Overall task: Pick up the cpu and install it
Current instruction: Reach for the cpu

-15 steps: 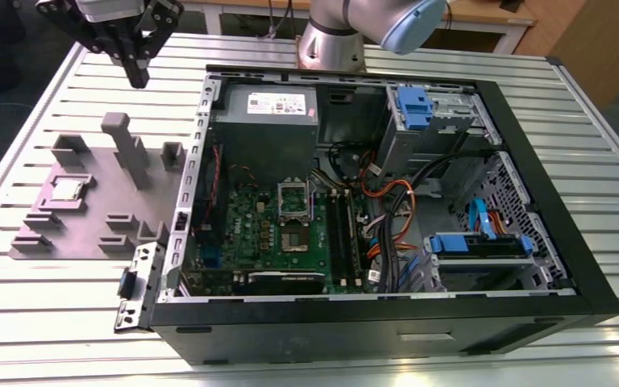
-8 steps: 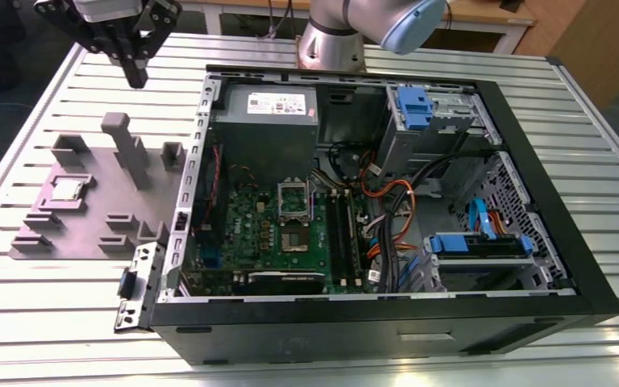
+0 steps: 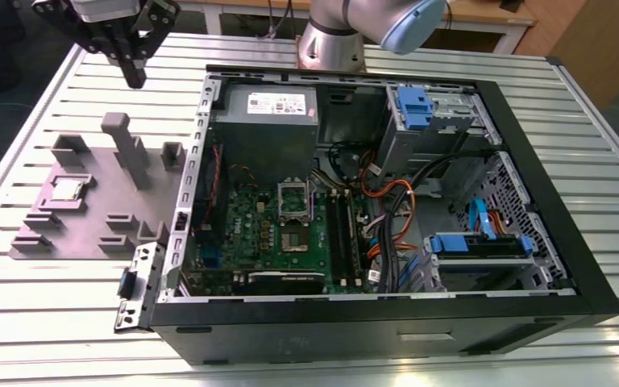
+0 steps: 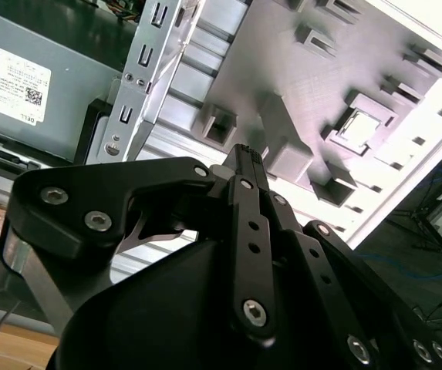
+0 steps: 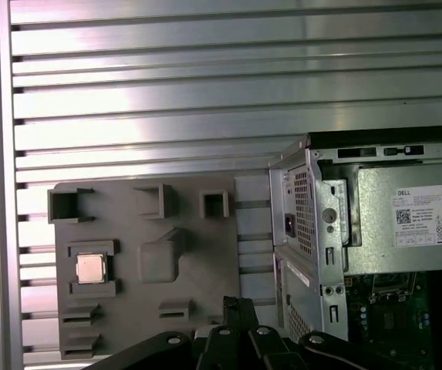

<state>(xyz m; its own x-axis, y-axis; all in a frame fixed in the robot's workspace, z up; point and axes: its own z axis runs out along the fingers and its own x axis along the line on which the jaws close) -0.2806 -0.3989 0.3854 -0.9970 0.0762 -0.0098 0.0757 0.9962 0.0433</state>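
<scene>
Silvery metal caps the cpu (image 3: 68, 189), which lies flat in a square recess of the grey plastic fixture (image 3: 89, 235). It is well below the fingertips, on the side away from the open computer case (image 3: 551, 173).

We judge the cpu light, rigid and thin, with a smooth lid that gives little friction and an underside that is probably delicate. The sound hold is therefore on two opposite edges of its thin darker rim, taken squarely, with no pressure on the top.

The gripper (image 3: 135, 78) hangs high over the fixture. Its fingers are drawn narrow, pressed together with nothing between them, as both wrist views show.

In the first wrist view, raised lips of the fixture stand close against the cpu (image 5: 91, 268) on at least two sides, so room for fingers looks tight there. A tall post (image 3: 126, 149) rises almost straight beneath the fingertips, with shorter blocks around it.

Beyond the fingers on the other side, the case's sheet-metal wall (image 3: 197, 161) stands just beside the fixture. What looks like the socket (image 3: 293, 199) sits low on the green motherboard (image 3: 272, 242), close beside the memory slots. The slatted aluminium bench (image 3: 30, 322) offers the freest room.
</scene>
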